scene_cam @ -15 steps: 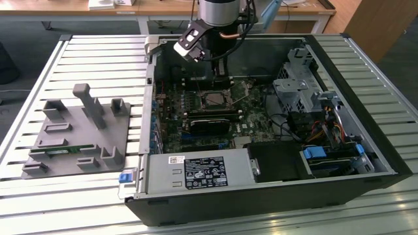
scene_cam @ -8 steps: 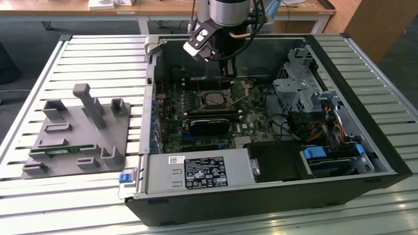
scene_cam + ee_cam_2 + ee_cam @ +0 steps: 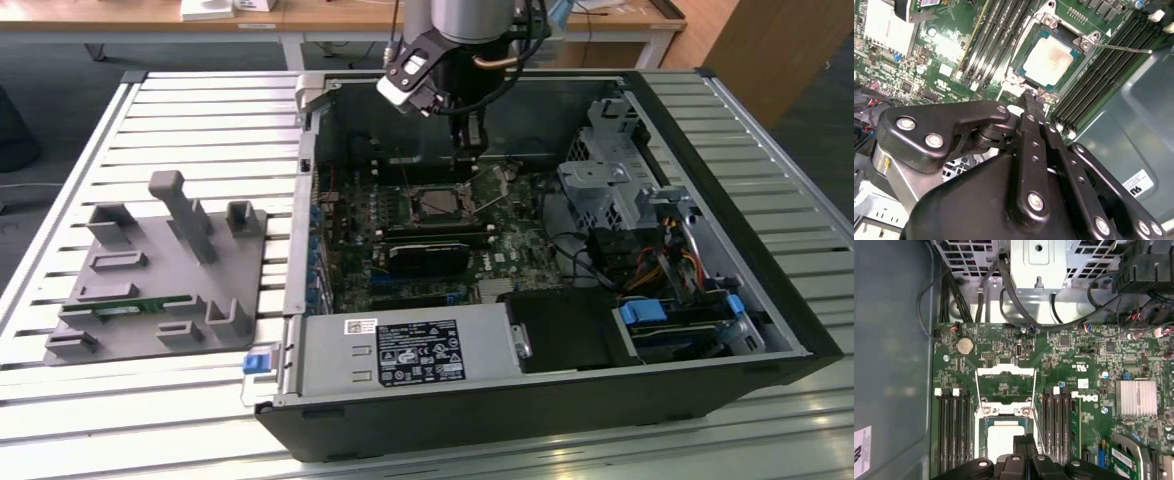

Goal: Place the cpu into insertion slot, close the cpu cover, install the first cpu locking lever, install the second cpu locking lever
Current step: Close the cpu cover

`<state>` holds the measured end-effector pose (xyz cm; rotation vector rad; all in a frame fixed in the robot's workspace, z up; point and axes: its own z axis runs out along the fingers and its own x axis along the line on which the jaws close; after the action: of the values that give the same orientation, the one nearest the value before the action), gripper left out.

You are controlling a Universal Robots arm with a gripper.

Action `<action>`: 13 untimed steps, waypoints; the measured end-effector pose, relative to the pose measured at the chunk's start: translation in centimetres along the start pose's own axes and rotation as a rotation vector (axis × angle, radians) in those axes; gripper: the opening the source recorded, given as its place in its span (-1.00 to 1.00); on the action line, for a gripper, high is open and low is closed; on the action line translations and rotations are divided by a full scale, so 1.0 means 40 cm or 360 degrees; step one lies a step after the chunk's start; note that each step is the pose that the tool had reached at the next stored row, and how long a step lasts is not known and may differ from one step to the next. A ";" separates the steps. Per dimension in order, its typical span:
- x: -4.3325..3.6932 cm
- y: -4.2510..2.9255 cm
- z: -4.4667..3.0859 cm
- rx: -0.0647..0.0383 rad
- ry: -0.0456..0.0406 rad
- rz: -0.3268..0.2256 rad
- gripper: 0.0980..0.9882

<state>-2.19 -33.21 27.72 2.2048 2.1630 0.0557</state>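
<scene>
The cpu (image 3: pixel 1053 61), a square chip with a silver-grey top, lies in the black-framed insertion slot (image 3: pixel 1030 44) on the green motherboard; the same cpu (image 3: pixel 1002 436) shows in the first wrist view. The cpu cover (image 3: pixel 1005 371), a thin metal frame, is swung open and lies back beyond the insertion slot (image 3: pixel 982 422). One thin wire locking lever (image 3: pixel 1126 49) sticks out sideways, unlatched. My gripper (image 3: pixel 1031 96) is shut with nothing visibly between its fingers, its tip at the slot's edge on the cover's side. From outside, the gripper (image 3: pixel 465 150) hangs just behind the insertion slot (image 3: pixel 438 205).
Memory slots (image 3: pixel 954 425) flank the socket on both sides. A long black card (image 3: pixel 427 255) sits in front of it, a drive cage (image 3: pixel 607 190) on the exterior view's right, a power supply (image 3: pixel 380 355) in front. A grey fixture (image 3: pixel 160 270) stands on the slatted table.
</scene>
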 end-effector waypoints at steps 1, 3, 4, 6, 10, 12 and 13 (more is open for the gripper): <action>0.000 0.001 -0.003 0.0001 0.0000 0.0000 -0.98; 0.000 0.004 -0.003 0.0002 0.0000 0.0000 -0.98; -0.001 0.008 -0.003 0.0004 0.0000 0.0000 -0.98; -0.001 0.018 -0.002 0.0008 0.0000 0.0000 -0.98; -0.001 0.041 -0.001 0.0017 0.0000 0.0000 -0.98; 0.000 0.050 0.000 0.0019 0.0000 0.0000 -0.98; 0.000 0.055 0.000 0.0020 0.0000 0.0000 -0.98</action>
<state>-0.01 -33.26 27.85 2.2113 2.1697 0.0421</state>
